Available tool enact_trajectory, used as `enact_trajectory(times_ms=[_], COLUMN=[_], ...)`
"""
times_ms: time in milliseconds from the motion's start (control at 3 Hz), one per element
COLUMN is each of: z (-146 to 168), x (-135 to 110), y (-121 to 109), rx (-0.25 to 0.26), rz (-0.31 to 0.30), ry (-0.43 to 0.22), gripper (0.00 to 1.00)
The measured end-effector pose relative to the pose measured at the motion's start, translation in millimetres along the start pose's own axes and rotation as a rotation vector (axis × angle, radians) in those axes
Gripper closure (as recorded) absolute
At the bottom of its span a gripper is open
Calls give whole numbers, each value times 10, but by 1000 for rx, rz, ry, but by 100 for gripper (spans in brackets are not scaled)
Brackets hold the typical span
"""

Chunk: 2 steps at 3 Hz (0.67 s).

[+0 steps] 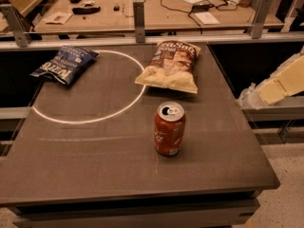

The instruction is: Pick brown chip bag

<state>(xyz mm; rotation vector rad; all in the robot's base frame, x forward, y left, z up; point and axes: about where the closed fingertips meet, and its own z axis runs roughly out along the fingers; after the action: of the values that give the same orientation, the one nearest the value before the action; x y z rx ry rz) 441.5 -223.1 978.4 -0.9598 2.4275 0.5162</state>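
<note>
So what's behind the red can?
The brown chip bag lies behind the red can, not touching it. The can hides a small patch of table. The gripper sits off the table's right edge.

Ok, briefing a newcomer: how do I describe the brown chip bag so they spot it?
On the dark grey table, look right of the white circle, far side. The puffy crinkly chip bag there is dark brown above, pale cream below, unlike the dark blue chip bag far left and red can nearer. The gripper is off the table's right edge.
</note>
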Motion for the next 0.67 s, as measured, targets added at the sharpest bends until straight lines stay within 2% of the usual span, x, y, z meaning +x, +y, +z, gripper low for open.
enact_trajectory(times_ms=[333,667], z=[-5,-5], x=[-36,-36], y=[-40,-40], rx=[72,72], rz=[9,9], ry=[-98,-98], gripper=[0,0])
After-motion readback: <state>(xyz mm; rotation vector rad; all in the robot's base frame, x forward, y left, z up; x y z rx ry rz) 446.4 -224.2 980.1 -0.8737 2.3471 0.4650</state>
